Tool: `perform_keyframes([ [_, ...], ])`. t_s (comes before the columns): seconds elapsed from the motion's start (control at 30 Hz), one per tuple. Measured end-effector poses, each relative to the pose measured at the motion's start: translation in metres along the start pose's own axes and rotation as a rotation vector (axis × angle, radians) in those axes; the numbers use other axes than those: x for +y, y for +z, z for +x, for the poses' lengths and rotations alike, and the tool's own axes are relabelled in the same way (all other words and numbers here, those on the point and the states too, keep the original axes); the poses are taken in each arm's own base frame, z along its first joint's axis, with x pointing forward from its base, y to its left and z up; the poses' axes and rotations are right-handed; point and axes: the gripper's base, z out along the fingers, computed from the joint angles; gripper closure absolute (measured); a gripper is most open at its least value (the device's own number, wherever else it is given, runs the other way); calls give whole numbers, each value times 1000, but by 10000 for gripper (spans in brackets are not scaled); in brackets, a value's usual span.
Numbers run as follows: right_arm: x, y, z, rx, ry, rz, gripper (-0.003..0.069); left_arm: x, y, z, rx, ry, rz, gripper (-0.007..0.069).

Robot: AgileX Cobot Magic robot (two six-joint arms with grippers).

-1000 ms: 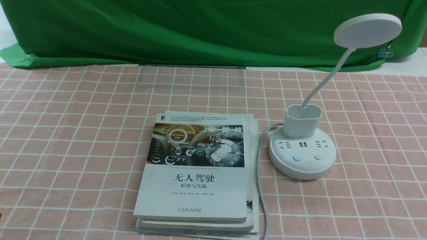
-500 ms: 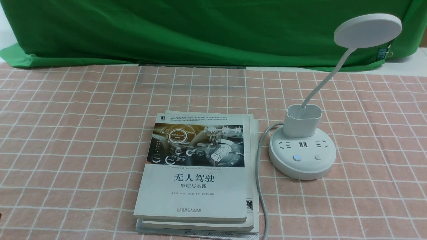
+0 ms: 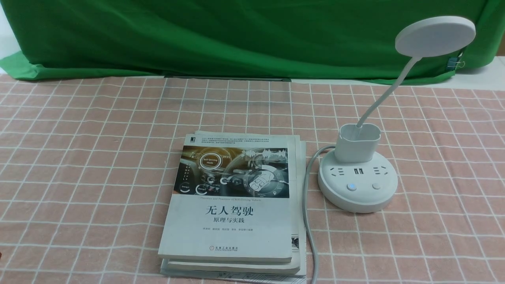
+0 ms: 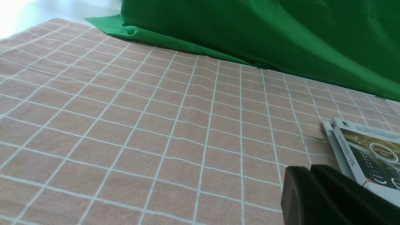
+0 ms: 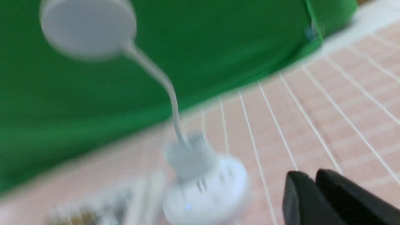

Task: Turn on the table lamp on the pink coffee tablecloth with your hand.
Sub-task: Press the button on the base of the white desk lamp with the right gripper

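Note:
The white table lamp (image 3: 357,185) stands on the pink coffee tablecloth (image 3: 79,150) at the right. Its disc head (image 3: 435,36) is up on a thin bent neck, unlit. Its round base has sockets and two buttons; the left button (image 3: 350,187) glows blue. No arm shows in the front view. My right gripper (image 5: 312,175) is nearly shut, still closing, and empty; its blurred view shows the lamp (image 5: 204,190) ahead of it, apart. My left gripper (image 4: 310,168) is shut and empty, held well above the table, outside the front view.
A stack of books (image 3: 232,205) lies left of the lamp, also in the left wrist view (image 4: 365,153). The lamp's grey cord (image 3: 307,213) runs along the books to the front edge. A green backdrop cloth (image 3: 236,35) hangs behind.
Nothing has visibly changed in the front view. The right wrist view is motion-blurred now.

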Motion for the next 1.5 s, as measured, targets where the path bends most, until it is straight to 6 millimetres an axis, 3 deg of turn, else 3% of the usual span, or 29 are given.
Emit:
perform_keyframes([
  [0.13, 19, 16, -29, 258, -163, 37, 578, 0, 0, 0, 0, 0, 0, 606],
  [0.27, 38, 58, -47, 554, -326, 55, 576, 0, 0, 0, 0, 0, 0, 606],
  [0.37, 43, 79, -47, 651, -371, 56, 575, 0, 0, 0, 0, 0, 0, 606],
  [0.4, 48, 96, -46, 715, -398, 51, 574, 0, 0, 0, 0, 0, 0, 606],
  [0.57, 59, 127, -35, 833, -455, 25, 571, 0, 0, 0, 0, 0, 0, 606],
  [0.83, 65, 154, -16, 940, -495, 14, 594, 0, 0, 0, 0, 0, 0, 606],
  [1.07, 64, 191, 9, 1032, -480, 18, 615, 0, 0, 0, 0, 0, 0, 606],
  [1.33, 74, 238, 12, 940, -467, -11, 615, 0, 0, 0, 0, 0, 0, 606],
  [1.5, 72, 256, 24, 890, -465, -16, 617, 0, 0, 0, 0, 0, 0, 606],
])
